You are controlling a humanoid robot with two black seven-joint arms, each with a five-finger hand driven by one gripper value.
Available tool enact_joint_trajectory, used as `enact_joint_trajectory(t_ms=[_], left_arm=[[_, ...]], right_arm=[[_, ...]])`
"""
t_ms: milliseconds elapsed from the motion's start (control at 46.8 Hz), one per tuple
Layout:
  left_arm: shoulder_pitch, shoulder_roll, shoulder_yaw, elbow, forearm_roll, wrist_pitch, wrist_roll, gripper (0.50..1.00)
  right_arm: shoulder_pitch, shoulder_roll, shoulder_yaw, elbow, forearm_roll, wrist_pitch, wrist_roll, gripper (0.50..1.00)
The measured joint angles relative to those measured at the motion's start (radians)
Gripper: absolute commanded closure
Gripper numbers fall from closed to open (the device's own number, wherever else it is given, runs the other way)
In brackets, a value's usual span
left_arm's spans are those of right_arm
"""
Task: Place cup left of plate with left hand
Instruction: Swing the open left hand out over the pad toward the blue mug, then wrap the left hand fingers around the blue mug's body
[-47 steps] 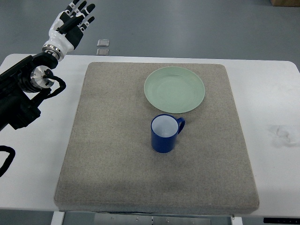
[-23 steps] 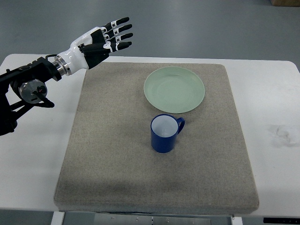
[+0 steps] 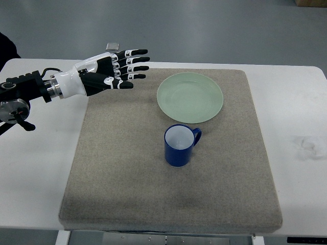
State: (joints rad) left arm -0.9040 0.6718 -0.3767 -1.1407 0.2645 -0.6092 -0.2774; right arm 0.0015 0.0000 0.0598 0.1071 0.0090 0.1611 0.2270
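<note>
Now left robot hand (image 3: 110, 74) flat, fingers (image 3: 134, 68) spread twd plate (image 3: 190, 97).

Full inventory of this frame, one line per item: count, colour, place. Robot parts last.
plate: 1, pale green, far centre of the mat, empty.
cup: 1, blue with pale inside, upright on the mat just on the near side of the plate, handle pointing to the picture's right and away.
mat: 1, grey-brown, covers the middle of the table.
table: 1, white, under the mat; faint smudge near its right edge.
small flat object: 1, grey, on the floor beyond the table, partly hidden by the hand.
floor: grey, beyond the table.
left hand: 1, black and white, fingers spread, holding nothing, over the mat's far left corner, left of the plate.
</note>
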Motion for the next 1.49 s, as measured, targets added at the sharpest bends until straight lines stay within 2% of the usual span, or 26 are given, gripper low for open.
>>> enact_joint_trajectory(t_ms=[256,427,1110,1494], left_arm=[[0.036,0.070,0.000,-0.007,0.122,-0.002,0.000,0.504],[0.059,0.074,-0.010,-0.007,0.217,-0.002,-0.003,0.504],[0.123,-0.032,-0.002,-0.008,0.257,-0.001,-0.003,0.504],[0.119,-0.150,-0.014,0.003,0.395,-0.002,-0.002,0.504]], right_arm=[[0.000,0.000,0.000,0.000,0.000,0.000,0.000,0.568],[0.000,0.000,0.000,0.000,0.000,0.000,0.000,0.568],[0.000,0.000,0.000,0.000,0.000,0.000,0.000,0.568],[0.000,0.000,0.000,0.000,0.000,0.000,0.000,0.568]])
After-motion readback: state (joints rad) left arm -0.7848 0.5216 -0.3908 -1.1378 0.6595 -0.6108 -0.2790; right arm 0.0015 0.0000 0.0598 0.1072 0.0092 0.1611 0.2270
